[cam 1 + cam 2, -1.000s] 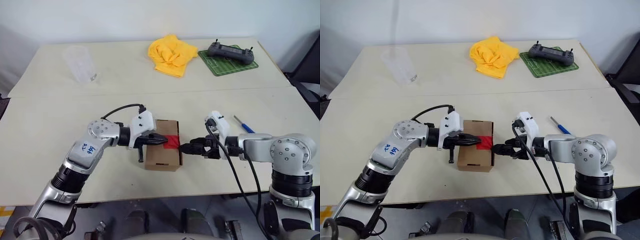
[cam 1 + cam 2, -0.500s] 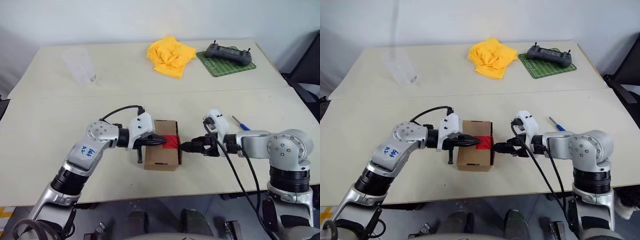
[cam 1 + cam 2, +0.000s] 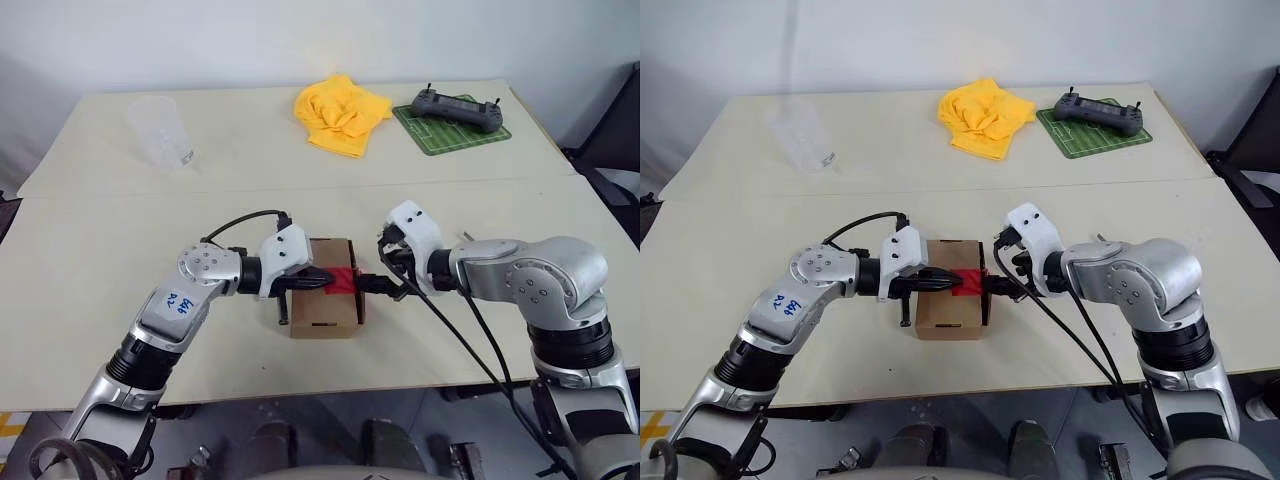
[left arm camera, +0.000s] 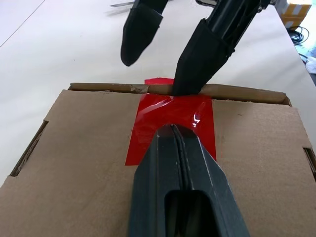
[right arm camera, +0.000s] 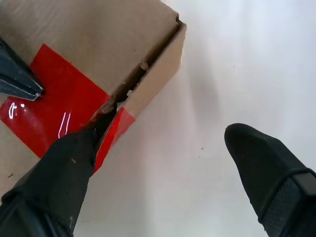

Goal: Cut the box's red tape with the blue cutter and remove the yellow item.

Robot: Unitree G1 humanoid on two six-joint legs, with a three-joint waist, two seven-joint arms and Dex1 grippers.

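Box [image 3: 325, 305] near front of bench [image 3: 100, 250], flap shut, red tape [image 4: 170, 123] across top and over right edge. Left gripper [image 3: 330, 281] closed, holding nothing, tip pressed on tape. Right gripper [image 5: 158, 163] wide open at box's right edge: one finger [image 5: 64, 163] at torn flap seam on tape, other over bare bench. Yellow cloth [image 3: 340, 110], controller [image 3: 458, 107] on green mat, clear cup [image 3: 158, 130] far back.
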